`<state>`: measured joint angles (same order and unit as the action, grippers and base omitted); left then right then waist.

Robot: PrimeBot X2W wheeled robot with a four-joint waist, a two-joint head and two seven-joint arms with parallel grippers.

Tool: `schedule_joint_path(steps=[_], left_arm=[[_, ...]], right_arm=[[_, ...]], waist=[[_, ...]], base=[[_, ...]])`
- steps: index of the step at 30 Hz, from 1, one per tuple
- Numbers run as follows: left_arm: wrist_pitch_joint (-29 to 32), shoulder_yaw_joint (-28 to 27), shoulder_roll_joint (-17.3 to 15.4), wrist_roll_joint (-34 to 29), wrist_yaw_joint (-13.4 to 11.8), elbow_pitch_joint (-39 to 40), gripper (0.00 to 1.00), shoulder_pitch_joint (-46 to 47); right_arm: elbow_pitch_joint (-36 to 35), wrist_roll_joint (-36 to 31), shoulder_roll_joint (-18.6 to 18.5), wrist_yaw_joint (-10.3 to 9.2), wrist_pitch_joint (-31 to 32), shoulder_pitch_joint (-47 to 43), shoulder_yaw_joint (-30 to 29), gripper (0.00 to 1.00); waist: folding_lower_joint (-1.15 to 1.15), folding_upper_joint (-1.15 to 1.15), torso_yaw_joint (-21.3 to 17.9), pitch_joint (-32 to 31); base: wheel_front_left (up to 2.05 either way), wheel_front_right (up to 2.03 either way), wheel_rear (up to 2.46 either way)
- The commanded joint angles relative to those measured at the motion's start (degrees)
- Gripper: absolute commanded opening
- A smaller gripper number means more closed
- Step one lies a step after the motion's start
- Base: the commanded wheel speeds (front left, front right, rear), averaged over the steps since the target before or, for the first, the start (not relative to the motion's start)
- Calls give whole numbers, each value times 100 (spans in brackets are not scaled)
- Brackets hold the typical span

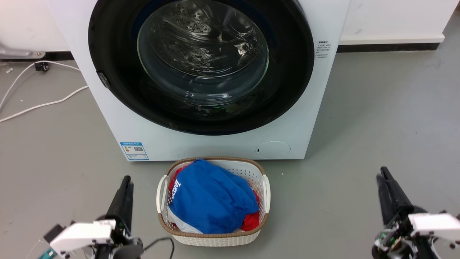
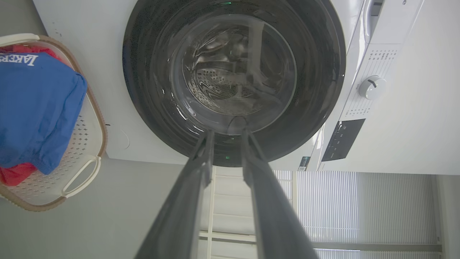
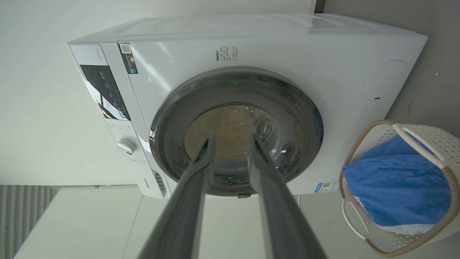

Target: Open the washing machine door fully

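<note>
The white washing machine [image 1: 107,118] stands straight ahead. The washing machine door [image 1: 291,72], a glossy black disc with a clear glass window, lies flat against its front, with a small catch on its left rim. My left gripper [image 1: 125,180] hovers low at the lower left and my right gripper [image 1: 381,174] at the lower right, both well short of the machine. In the left wrist view my left gripper [image 2: 227,132] points at the door [image 2: 143,90], fingers slightly apart and empty. The right gripper [image 3: 231,136] faces the door [image 3: 302,144] the same way, open and empty.
A white laundry basket [image 1: 265,183] with blue and red clothes sits on the grey floor between my arms, just before the machine. White cables [image 1: 36,106] trail on the floor at the left. A small round flap [image 1: 273,149] and a blue sticker [image 1: 134,151] mark the machine's lower front.
</note>
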<state>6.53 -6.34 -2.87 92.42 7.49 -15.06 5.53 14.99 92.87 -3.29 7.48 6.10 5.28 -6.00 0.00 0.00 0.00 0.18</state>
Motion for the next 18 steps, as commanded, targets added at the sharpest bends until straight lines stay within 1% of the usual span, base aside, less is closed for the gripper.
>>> schedule_joint_path(steps=[1,5,8,12,18], left_arm=[[-6,11,3,-1,0,-42,100,-50],[-121,59,5,-76,0,36,100,-99],[-208,54,5,-313,-4,80,100,-118],[-321,25,4,-704,-82,201,100,-120],[-480,102,3,-1488,-275,478,100,-142]], right_arm=[[44,-2,4,-1,-4,-49,3,100],[18,-95,7,-1,-113,-113,-6,100],[-32,-327,8,-1,-199,-144,-49,100],[-195,-836,10,0,-310,-179,-72,100],[-511,-1756,12,0,-466,-247,-33,100]], waist=[[0,0,0,0],[0,0,1,3],[0,0,2,7],[0,0,3,15],[0,0,6,30]], base=[[0,0,0],[0,0,0],[0,0,0],[0,0,0],[0,0,0]])
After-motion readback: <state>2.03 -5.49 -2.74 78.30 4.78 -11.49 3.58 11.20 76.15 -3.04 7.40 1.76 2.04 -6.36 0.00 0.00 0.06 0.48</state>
